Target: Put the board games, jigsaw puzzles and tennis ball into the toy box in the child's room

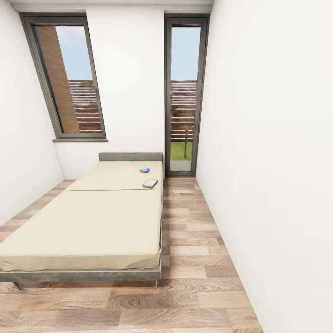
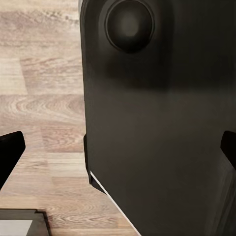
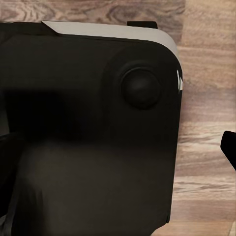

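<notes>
Head view: the robot is standing at the foot of the bed (image 1: 92,222), looking along its length toward the far wall. The judged step in hand is the approach to the two board games lying on the far right part of the mattress: the small blue board game (image 1: 144,170), nearer the grey headboard (image 1: 130,157), and the green-and-yellow board game (image 1: 150,183), just nearer than it and close to the right edge. To do this well, the base should probably be driving up the open strip of wood floor (image 1: 194,259) between the bed and the right wall (image 1: 277,162), stopping beside the games so that an arm is reaching across a short span of mattress rather than over the whole bed.

Materials and shapes, largest first: smooth white walls; a floor of pale, strongly grained planks; a wide, low, matte beige mattress on a thin grey frame with slim legs; two tall dark-framed windows (image 1: 184,92); the two thin, flat, bright boxes.

Wrist views: each is looking down past the robot's dark, smooth base housing (image 2: 157,123) at the floor. Dark fingertips of the left gripper (image 2: 118,150) are sitting at opposite edges, spread wide with nothing between them. For the right gripper (image 3: 228,147), both fingertips are showing, spread wide, the left one dim against the dark housing.
</notes>
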